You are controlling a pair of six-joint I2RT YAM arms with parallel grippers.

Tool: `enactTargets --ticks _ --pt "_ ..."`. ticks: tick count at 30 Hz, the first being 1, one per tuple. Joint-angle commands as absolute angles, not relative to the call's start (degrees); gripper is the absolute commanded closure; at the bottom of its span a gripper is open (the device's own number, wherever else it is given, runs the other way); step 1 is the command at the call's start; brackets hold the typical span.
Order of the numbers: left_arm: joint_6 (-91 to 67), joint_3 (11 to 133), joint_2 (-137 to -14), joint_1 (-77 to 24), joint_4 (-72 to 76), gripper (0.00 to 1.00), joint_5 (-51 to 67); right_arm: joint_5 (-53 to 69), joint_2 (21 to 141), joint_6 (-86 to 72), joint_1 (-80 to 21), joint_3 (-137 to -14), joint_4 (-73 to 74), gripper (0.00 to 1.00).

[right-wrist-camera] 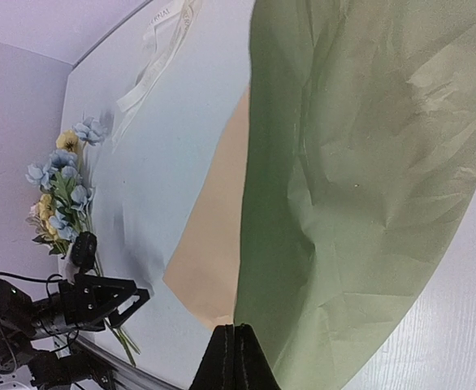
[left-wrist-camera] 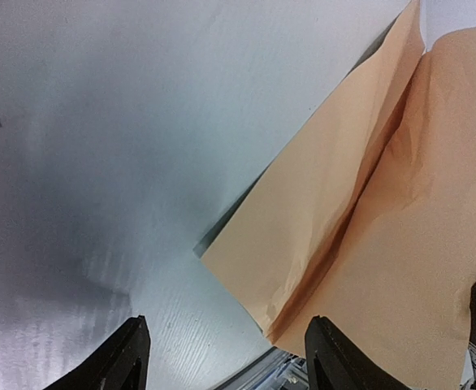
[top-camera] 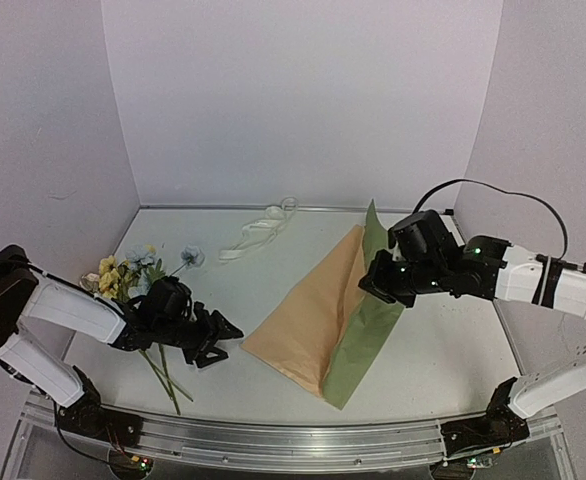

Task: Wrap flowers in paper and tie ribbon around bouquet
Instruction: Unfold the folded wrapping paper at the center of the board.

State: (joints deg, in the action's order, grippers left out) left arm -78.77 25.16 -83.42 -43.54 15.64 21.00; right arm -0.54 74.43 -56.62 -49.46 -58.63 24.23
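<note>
One paper (top-camera: 308, 320) edge in right tool (top-camera: 366, 287)

Paper (top-camera: 308, 320): centre, folded over, tan reverse uppermost, olive strip along its right, the free edge lifted where my right gripper (right-wrist-camera: 233, 349) pinches it. Flowers (top-camera: 133, 272): flat at my left, blooms far, stems near. Ribbon (top-camera: 258, 236): cream, loosely heaped far back, apart from both.

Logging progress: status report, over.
Left pincer open, empty, by blue-yellow artificial flowers. Right pincer shut on olive-green, tan-backed wrapping paper. Nothing in the way.
</note>
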Motion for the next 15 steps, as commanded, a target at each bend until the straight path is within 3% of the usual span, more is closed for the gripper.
enactTargets --ticks 1,6,15 --pt "-91.54 23.3 -86.79 -50.14 28.35 0.32 16.49 -4.48 70.59 -55.8 -49.9 -56.85 22.16 1.0" --pt "-102.37 21.21 -91.38 -57.74 36.25 0.32 8.07 -5.06 68.57 -56.11 -49.97 -54.54 21.2 1.0" --pt "-107.63 26.6 -106.12 -61.78 46.7 0.41 0.75 -6.38 63.89 -56.72 -50.0 -52.65 20.74 1.0"
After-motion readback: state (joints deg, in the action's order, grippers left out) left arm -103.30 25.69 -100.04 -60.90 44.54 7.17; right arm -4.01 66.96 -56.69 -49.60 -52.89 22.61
